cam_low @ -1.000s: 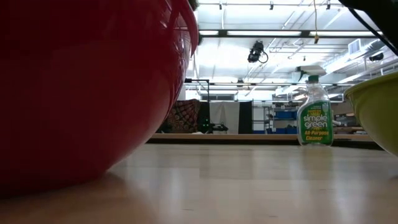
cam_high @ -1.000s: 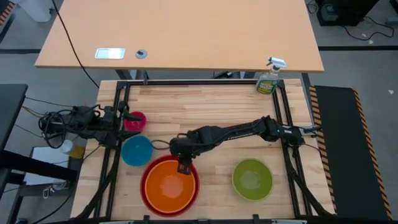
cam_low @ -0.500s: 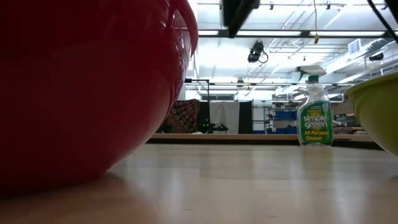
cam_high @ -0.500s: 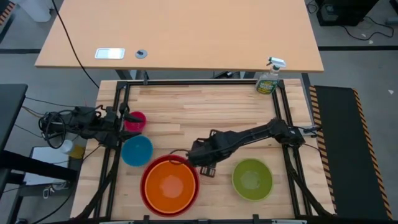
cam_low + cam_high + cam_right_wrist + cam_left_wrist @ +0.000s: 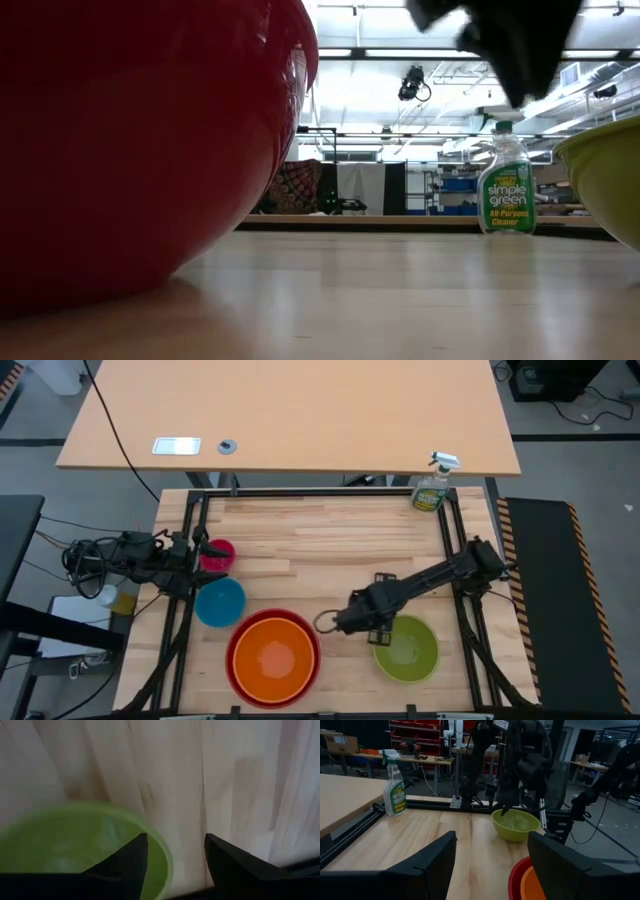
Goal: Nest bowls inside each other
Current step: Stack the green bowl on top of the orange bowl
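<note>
The orange bowl [image 5: 273, 658] sits nested in the red bowl [image 5: 236, 660] at the table's near edge. The green bowl [image 5: 406, 648] rests on its base to their right. The blue bowl [image 5: 220, 601] and the pink bowl [image 5: 216, 554] stand near the left edge. My right gripper [image 5: 368, 628] hangs open, pointing down, above the green bowl's left rim [image 5: 167, 862] and clear of it. My left gripper [image 5: 200, 550] waits open and level beside the pink bowl, at the table's left edge.
A green spray bottle [image 5: 432, 488] stands at the table's far right corner. Bare wood lies between the bowls and the far edge. A black metal frame [image 5: 300, 493] runs around the table.
My right gripper has swung from above the orange bowl toward the table's right edge, to the green bowl's left rim, and has tipped to point more steeply down. No bowl has moved.
</note>
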### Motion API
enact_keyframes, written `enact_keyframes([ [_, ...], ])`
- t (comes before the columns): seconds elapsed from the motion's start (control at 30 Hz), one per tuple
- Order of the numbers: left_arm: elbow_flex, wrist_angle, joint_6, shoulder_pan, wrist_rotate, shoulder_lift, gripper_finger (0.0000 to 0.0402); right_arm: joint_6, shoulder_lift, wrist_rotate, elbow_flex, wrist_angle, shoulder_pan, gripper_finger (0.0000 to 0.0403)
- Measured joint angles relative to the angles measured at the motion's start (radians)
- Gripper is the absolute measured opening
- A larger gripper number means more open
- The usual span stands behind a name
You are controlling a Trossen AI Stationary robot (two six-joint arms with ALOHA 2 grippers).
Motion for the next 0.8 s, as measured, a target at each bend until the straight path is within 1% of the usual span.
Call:
enact_keyframes([
  [0.07,0.0,0.0,0.0,0.0,0.0,0.0,0.0249,0.001,-0.022,-0.004,-0.074,0.004,0.015,0.0203],
  [0.23,0.0,0.001,0.001,0.0,0.0,0.0,0.0249,0.034,-0.071,-0.072,-0.232,0.063,0.028,0.0197],
  [0.37,0.0,0.001,0.002,0.0,0.0,0.0,0.0249,0.035,-0.073,-0.128,-0.31,0.137,0.031,0.019],
  [0.5,0.0,0.001,0.002,0.0,0.0,0.0,0.0249,0.035,-0.076,-0.142,-0.368,0.222,0.031,0.0176],
  [0.63,0.0,0.001,0.002,0.0,-0.001,0.0,0.0249,0.034,-0.076,-0.141,-0.405,0.294,0.031,0.0141],
  [0.73,0.0,0.001,0.002,0.0,-0.001,0.0,0.0249,0.03,-0.075,-0.145,-0.411,0.302,0.031,0.0099],
  [0.8,0.0,0.001,0.002,0.0,-0.001,0.0,0.0249,0.026,-0.076,-0.175,-0.411,0.3,0.031,0.0069],
])
